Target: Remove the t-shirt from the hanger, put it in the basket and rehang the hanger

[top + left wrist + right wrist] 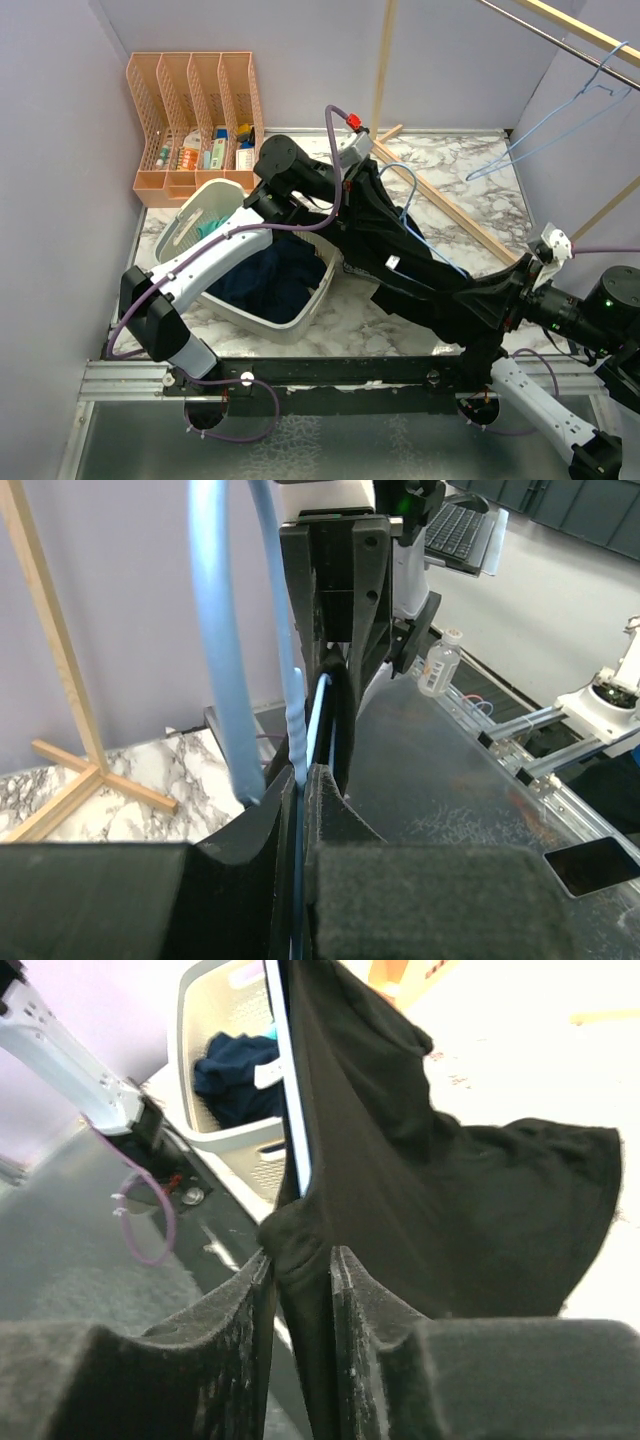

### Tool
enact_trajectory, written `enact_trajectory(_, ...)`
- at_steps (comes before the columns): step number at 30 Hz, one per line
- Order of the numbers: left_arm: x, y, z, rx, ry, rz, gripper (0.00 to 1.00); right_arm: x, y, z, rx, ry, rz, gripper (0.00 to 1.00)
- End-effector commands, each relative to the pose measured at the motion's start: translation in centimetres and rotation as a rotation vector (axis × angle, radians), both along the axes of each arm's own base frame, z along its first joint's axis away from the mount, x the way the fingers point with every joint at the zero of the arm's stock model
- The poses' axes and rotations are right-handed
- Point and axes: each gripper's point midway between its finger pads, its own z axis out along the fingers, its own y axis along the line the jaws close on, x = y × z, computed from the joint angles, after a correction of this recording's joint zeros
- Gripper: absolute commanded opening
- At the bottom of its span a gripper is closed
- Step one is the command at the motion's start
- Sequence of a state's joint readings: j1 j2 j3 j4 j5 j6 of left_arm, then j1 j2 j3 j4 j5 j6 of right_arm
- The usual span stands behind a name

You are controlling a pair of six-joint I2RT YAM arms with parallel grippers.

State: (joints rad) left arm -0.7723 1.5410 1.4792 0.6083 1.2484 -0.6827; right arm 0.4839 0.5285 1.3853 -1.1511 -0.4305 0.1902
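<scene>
Left end effector (303,780) clamped on blue hanger (225,680), right end effector (300,1265) clamped on black t-shirt (420,1160) stretched between them over tabletop (480,178); risk: collar snags on hanger, and the pull slips one grip.

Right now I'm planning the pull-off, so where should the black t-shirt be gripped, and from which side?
Probably the bunched fold the right gripper pinches, from the right: there the t-shirt hangs just past the hanger, so only cloth is caught.
</scene>
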Motion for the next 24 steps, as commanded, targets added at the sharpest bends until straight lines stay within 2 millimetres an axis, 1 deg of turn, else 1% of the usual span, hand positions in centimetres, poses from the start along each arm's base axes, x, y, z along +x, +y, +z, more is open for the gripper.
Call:
enact_trajectory(1,-0.5,0.8,2.0,-0.035,-0.07,0.015,0.0,0.6,-0.6,0.2,0.032,-0.015,-0.065,0.42)
enact_trajectory(2,-0.4,0.8,2.2,-0.036,-0.077,0.021,0.0,0.6,-0.8,0.0,0.03,-0.01,-0.078,0.5)
enact_trajectory(3,-0.3,0.9,2.4,-0.037,-0.085,0.028,0.0,0.5,-1.0,-0.3,0.029,-0.003,-0.092,0.57)
enact_trajectory(5,-0.1,1.1,3.1,-0.042,-0.096,0.045,0.0,0.2,-1.7,-0.6,0.031,0.005,-0.127,0.65)
enact_trajectory(7,0.2,1.4,3.9,-0.054,-0.11,0.06,0.0,-0.1,-2.4,-0.8,0.034,0.01,-0.156,0.68)
enact_trajectory(10,0.8,2.1,5.0,-0.072,-0.133,0.085,0.0,-0.5,-3.1,-0.9,0.045,0.012,-0.191,0.69)
enact_trajectory(11,1.0,2.3,5.3,-0.076,-0.137,0.094,0.0,-0.6,-3.3,-0.9,0.047,0.012,-0.202,0.66)
enact_trajectory(12,1.1,2.4,5.6,-0.081,-0.144,0.097,0.0,-0.6,-3.5,-1.0,0.048,0.013,-0.213,0.6)
enact_trajectory(13,1.1,2.6,5.9,-0.085,-0.149,0.102,0.0,-0.5,-3.6,-1.1,0.048,0.017,-0.223,0.52)
enact_trajectory(14,1.2,2.7,6.1,-0.088,-0.154,0.104,0.0,-0.4,-3.8,-1.2,0.046,0.019,-0.237,0.41)
enact_trajectory(17,1.5,3.5,6.9,-0.104,-0.175,0.127,0.0,0.3,-4.7,-1.7,0.034,0.04,-0.309,0.15)
enact_trajectory(19,1.8,4.0,7.4,-0.12,-0.192,0.153,0.0,1.1,-5.6,-2.3,0.015,0.061,-0.384,0.02)
enact_trajectory(22,2.3,4.7,8.0,-0.136,-0.207,0.199,0.0,2.5,-7.9,-3.2,-0.004,0.095,-0.551,0.01)
enact_trajectory(24,2.9,5.3,8.2,-0.14,-0.209,0.234,0.0,3.1,-10.1,-3.6,-0.011,0.115,-0.699,0.01)
